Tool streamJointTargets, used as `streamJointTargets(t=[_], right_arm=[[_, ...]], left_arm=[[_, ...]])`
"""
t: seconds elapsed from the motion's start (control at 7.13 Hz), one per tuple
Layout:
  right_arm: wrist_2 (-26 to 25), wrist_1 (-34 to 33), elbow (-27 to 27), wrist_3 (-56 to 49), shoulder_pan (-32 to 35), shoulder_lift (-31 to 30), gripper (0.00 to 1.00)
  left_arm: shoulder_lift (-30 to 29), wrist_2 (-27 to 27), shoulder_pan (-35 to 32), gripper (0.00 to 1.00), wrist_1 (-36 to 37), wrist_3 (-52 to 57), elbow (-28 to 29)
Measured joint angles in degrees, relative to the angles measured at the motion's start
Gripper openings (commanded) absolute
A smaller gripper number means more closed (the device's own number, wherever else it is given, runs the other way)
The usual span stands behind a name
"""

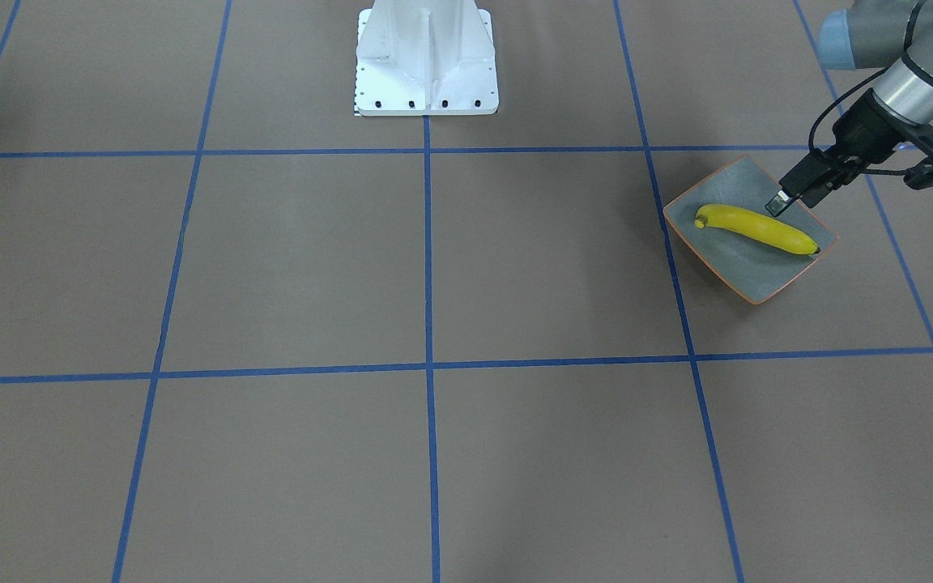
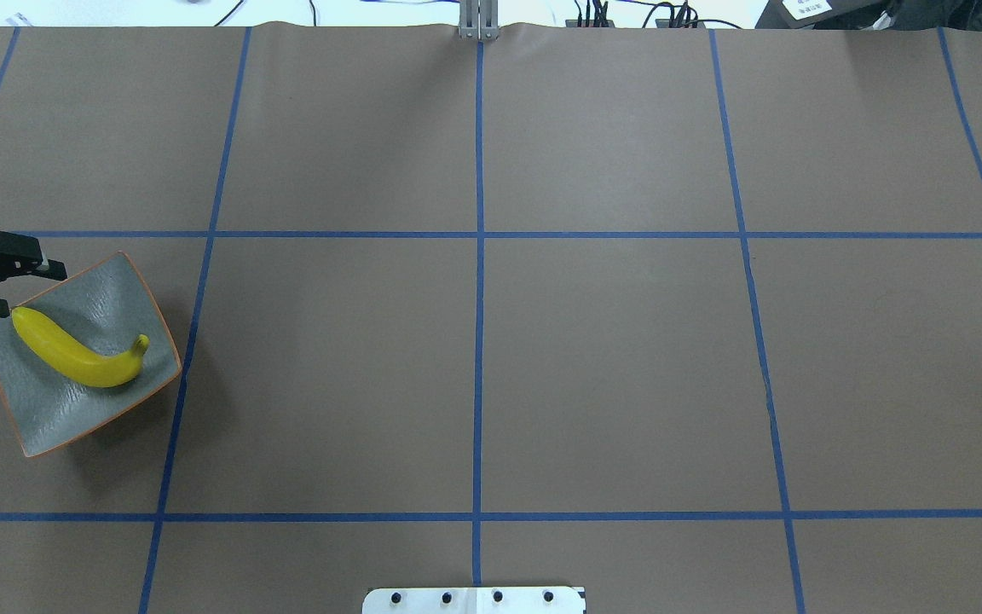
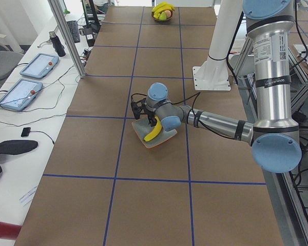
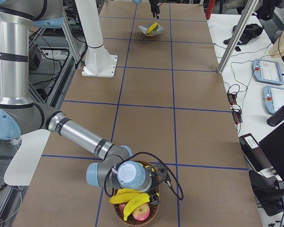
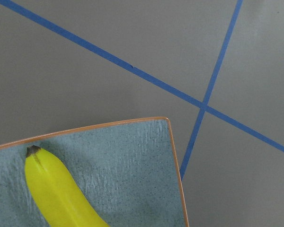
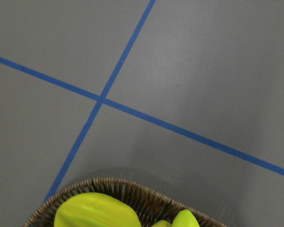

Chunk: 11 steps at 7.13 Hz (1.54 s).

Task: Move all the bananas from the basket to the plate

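Observation:
One yellow banana (image 1: 758, 229) lies in the grey-green plate (image 1: 758, 271) with the orange rim, at the robot's far left (image 2: 107, 290). My left gripper (image 2: 22, 287) is open and empty, just above the plate's outer edge by the banana's (image 2: 73, 354) blunt end. The left wrist view shows the banana's tip (image 5: 61, 194) and a plate corner (image 5: 132, 165). The wicker basket (image 4: 120, 218) holds several bananas (image 4: 130, 197) at the far right end. My right gripper (image 4: 151, 190) hangs right over them; I cannot tell whether it is open. The right wrist view shows the basket rim (image 6: 118, 187) and banana tops (image 6: 92, 213).
A reddish apple (image 4: 141, 213) lies in the basket with the bananas. The white robot base (image 1: 426, 61) stands at the table's middle rear. A metal post (image 3: 66, 36) and tablets (image 3: 38, 64) stand along the operators' side. Blue tape lines grid the brown table.

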Motion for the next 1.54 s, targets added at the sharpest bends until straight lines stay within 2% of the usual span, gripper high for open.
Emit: streamJointTargets(t=[0.14, 0.56, 0.7, 0.98, 1.54], right_arm=[[-0.1, -4.2, -1.3, -7.3, 1.4, 0.1, 1.0], [-0.2, -10.5, -6.0, -22.4, 2.1, 1.2, 0.98], [-0.3, -12.7, -6.5, -25.6, 2.1, 1.4, 0.87], [-0.8, -15.2, -6.7, -28.6, 2.0, 1.6, 0.86], [-2.6, -15.7, -7.5, -30.7, 1.8, 1.6, 0.8]], left_arm=[[0.0, 0.1, 0.0, 0.99, 0.0, 0.0, 0.0], [-0.1, 0.4, 0.0, 0.99, 0.0, 0.0, 0.1], [-0.1, 0.5, 0.0, 0.99, 0.0, 0.0, 0.1], [-0.2, 0.6, 0.0, 0.99, -0.1, -0.1, 0.1], [-1.1, 0.7, 0.1, 0.99, -0.1, 0.0, 0.9]])
